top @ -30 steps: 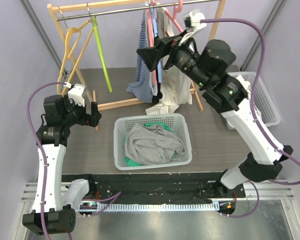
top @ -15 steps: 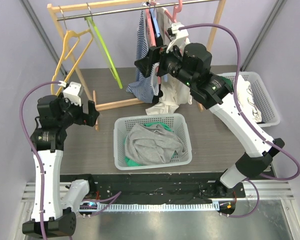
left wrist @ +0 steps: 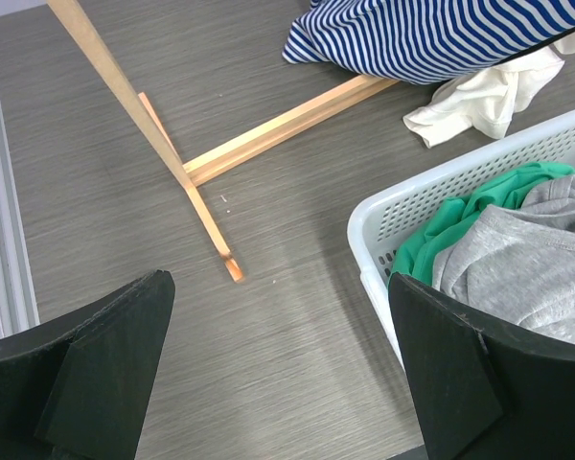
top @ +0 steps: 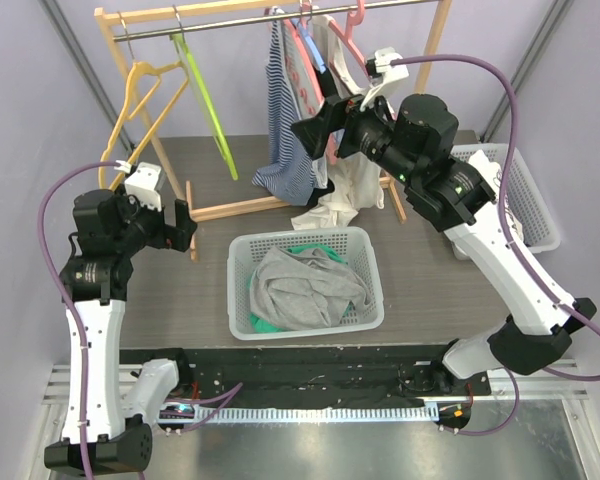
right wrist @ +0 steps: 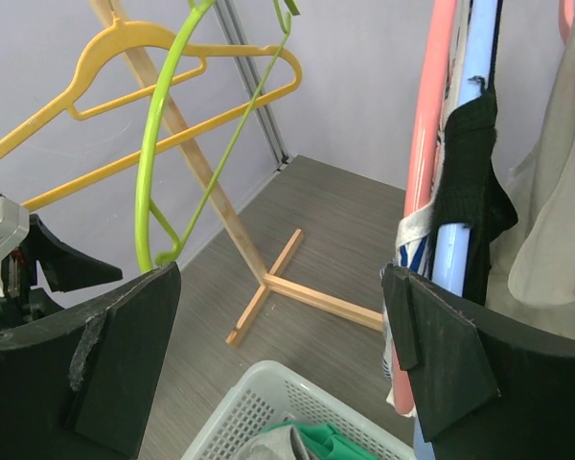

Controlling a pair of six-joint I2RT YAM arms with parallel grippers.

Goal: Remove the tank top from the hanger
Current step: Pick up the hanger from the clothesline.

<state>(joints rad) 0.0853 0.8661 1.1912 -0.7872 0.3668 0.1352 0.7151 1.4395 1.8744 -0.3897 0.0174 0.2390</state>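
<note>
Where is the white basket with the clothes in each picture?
Top external: the white basket sits in the middle of the picture.
Left wrist: it is at the right edge.
Right wrist: only a corner shows, at the bottom.
Shared landmark: the wooden floor bar, just beyond the basket in all three.

Striped tank top (left wrist: 431, 38) cropped at top
</note>
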